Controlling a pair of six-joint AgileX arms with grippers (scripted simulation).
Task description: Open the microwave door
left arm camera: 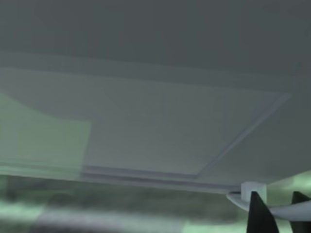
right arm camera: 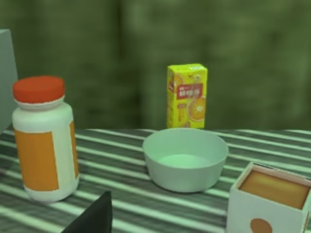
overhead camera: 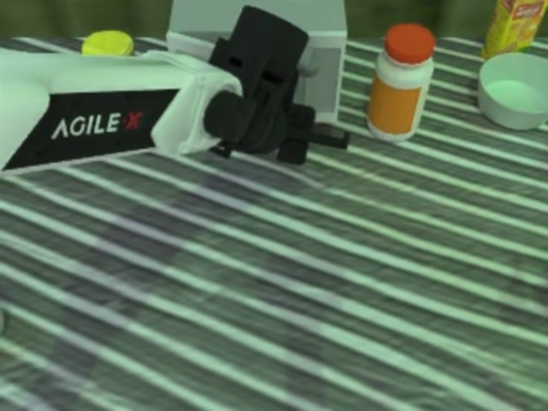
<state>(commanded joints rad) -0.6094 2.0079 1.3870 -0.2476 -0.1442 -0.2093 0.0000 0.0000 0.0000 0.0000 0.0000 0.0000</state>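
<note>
Grey microwave door [left arm camera: 146, 131] fills left wrist view; left gripper [left arm camera: 277, 213] fingertips straddle handle [left arm camera: 252, 191], spread; top view hides contact.

The left arm's pincer [overhead camera: 330, 137] reaches against the microwave [overhead camera: 325, 43] front, beside an orange-labelled bottle [overhead camera: 399, 82].

1. Microwave [overhead camera: 257, 34]: at the far edge of the table [overhead camera: 257, 300], middle of the top view.
2. Left arm [overhead camera: 103, 116]: reaches in from the left, across the microwave's front; its gripper [overhead camera: 330, 135] sits at the front right corner.
3. Bottle [overhead camera: 399, 81]: right of the microwave.
4. Bowl [overhead camera: 514, 90]: right of the bottle.
5. Juice carton [overhead camera: 514, 26]: behind the bowl.
6. Lidded jar [overhead camera: 107, 43]: left of the microwave, behind the arm.
7. Open box [right arm camera: 272, 199]: near the bowl, in the right wrist view only.
</note>
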